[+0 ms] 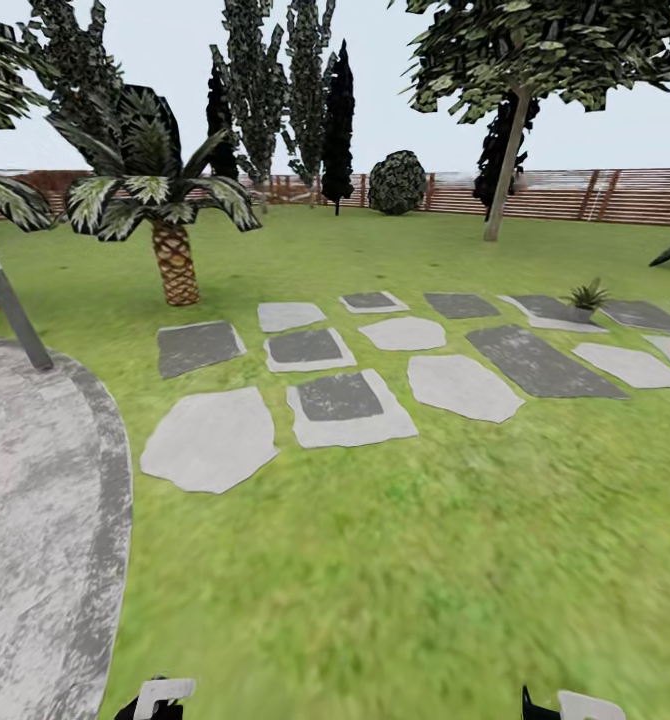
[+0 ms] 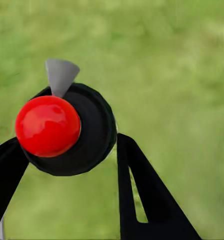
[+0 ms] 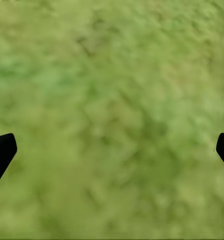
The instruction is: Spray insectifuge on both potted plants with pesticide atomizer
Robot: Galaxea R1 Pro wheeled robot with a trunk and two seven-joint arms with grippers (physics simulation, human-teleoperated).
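Left gripper (image 2: 66, 160) clamped round bottle (image 2: 89, 132), red nozzle (image 2: 47, 126) facing camera; right gripper (image 3: 112, 150) wide, empty; plants in view.

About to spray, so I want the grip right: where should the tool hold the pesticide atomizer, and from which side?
Grip the pesticide atomizer by its round black body, below the red top, from two opposite sides, as the fingers of the left tool flank it now. The body is evenly round, and this leaves the grey spout clear.
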